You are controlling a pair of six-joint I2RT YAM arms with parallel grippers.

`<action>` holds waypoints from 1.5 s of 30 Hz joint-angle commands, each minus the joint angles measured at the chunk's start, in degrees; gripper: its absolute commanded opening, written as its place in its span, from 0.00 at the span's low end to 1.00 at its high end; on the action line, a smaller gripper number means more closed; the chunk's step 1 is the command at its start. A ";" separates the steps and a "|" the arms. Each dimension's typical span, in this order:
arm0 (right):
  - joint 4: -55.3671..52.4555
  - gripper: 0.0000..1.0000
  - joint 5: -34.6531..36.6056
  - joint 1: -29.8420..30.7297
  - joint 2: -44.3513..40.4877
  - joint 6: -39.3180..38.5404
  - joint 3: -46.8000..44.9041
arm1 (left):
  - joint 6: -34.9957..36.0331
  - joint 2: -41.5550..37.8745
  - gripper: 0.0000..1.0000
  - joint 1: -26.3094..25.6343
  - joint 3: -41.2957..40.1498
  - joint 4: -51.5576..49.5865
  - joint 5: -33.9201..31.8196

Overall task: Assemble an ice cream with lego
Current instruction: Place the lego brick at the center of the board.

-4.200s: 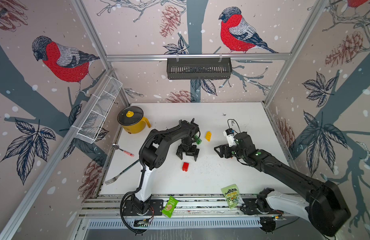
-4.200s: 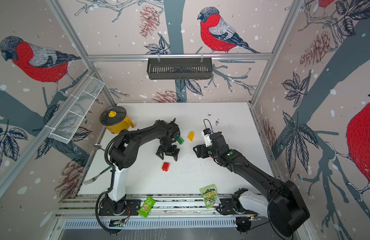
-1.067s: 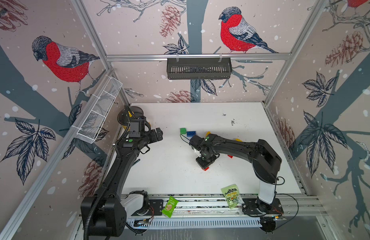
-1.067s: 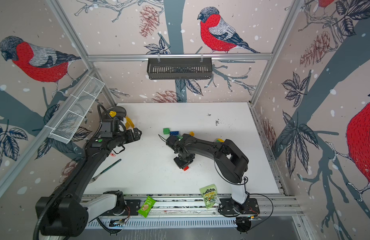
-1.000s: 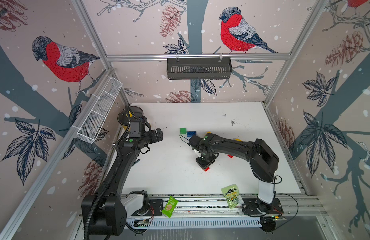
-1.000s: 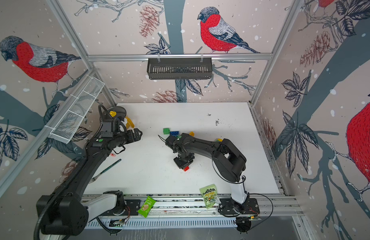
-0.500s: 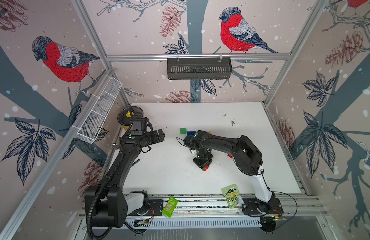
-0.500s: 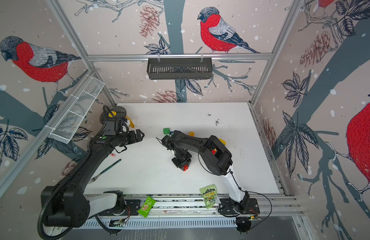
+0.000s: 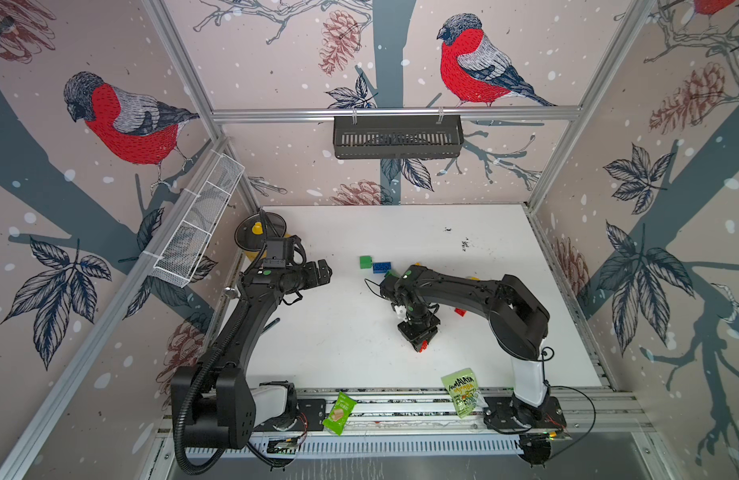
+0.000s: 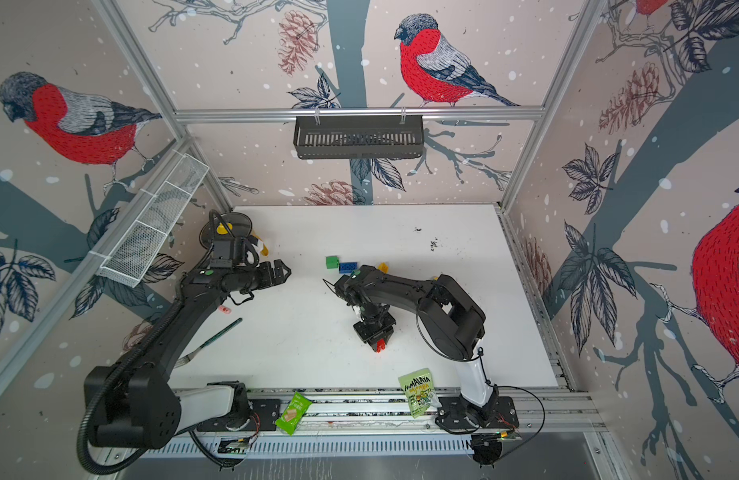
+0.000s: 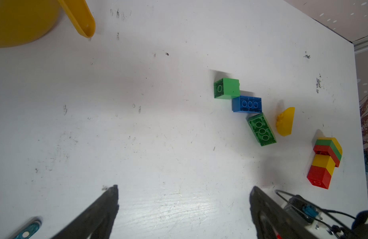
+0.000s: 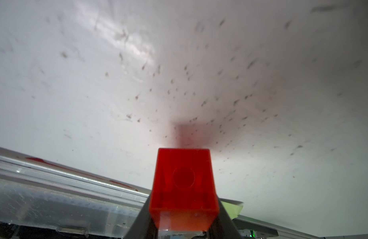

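Right wrist view: a small red plastic toy brick point(image 12: 183, 186) is clamped between the dark fingers of the right gripper point(image 12: 183, 219), hollow underside toward the lens. Its shadow falls on the scuffed white tabletop point(image 12: 96, 82) beyond, so it looks lifted clear of the surface. In both top views the same brick point(image 9: 421, 345) point(image 10: 379, 343) pokes out below the downward-pointing gripper, toward the front of the table.

The other lego lies farther back. From the left wrist one sees a green square brick point(image 11: 226, 89), a blue oblong brick point(image 11: 247, 104) that appears to touch it, a longer green brick point(image 11: 261, 129) against the blue, and a yellow half-round brick point(image 11: 285, 122) just beside. Apart from these, a part-built stack point(image 11: 324, 161) of red, yellow and green lies on its side.

Step in hand, as I judge it: putting the picked brick down on the table, away from the stack, to grip it anew. The next move calls for opening the right gripper to let the brick go. A toppled stack may need steadying.

Right arm: folded back on itself, wrist vertical. Left arm: raised from its base, forearm level near the yellow plastic pot point(image 11: 17, 22), with the left gripper point(image 11: 184, 192) spread wide and empty, well apart from every brick.
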 commanded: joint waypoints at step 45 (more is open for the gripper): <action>89.34 0.55 24.41 9.27 -26.86 2.07 -51.28 | -0.17 -3.66 0.98 0.06 -0.98 0.54 -0.97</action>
